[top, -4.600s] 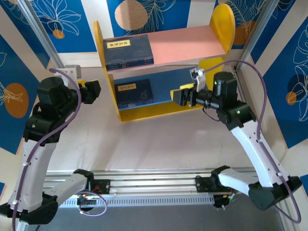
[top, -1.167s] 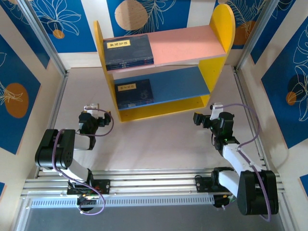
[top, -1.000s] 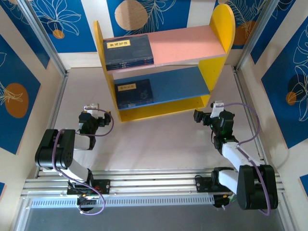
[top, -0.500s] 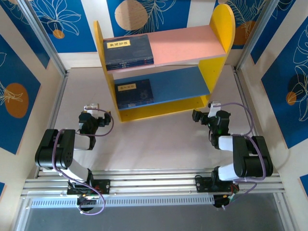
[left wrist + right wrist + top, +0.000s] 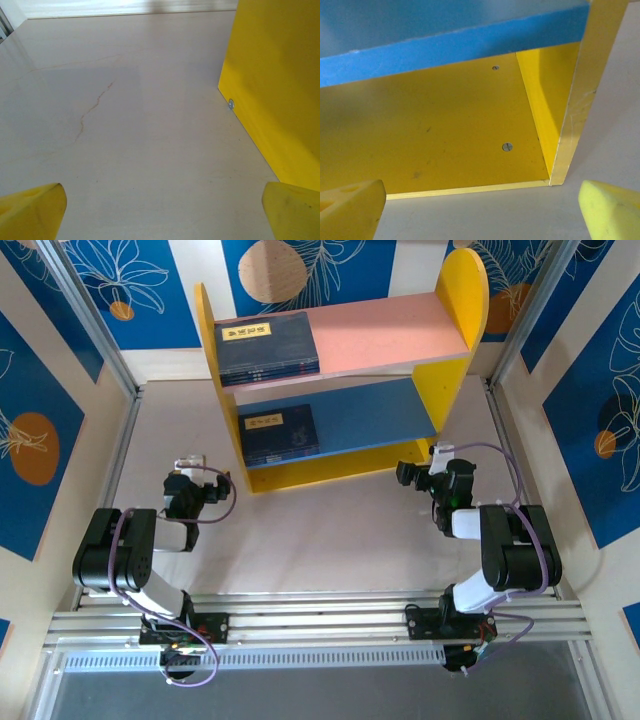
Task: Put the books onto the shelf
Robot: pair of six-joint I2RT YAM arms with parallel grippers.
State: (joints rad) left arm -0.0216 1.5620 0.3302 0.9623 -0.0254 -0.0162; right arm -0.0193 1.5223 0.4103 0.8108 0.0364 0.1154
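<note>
The shelf (image 5: 455, 300) stands at the back of the table, with yellow round-topped sides. A stack of navy books (image 5: 266, 346) lies at the left of its pink upper board. Another navy book (image 5: 278, 433) lies at the left of the blue lower board. My left gripper (image 5: 216, 488) rests low, left of the shelf's front corner, open and empty. In the left wrist view the yellow fingertips (image 5: 31, 214) stand wide apart over bare table, beside the shelf side (image 5: 275, 85). My right gripper (image 5: 405, 476) sits open and empty near the shelf's right foot, facing the shelf base (image 5: 445, 130).
Blue patterned walls (image 5: 40, 440) and metal frame rails (image 5: 120, 450) close in the table on both sides. The base rail (image 5: 320, 625) runs along the near edge. Both arms are folded low by their bases.
The right arm has folded down further, and its gripper has moved right and back from the shelf. The left arm has folded down too, and the books have not moved.
</note>
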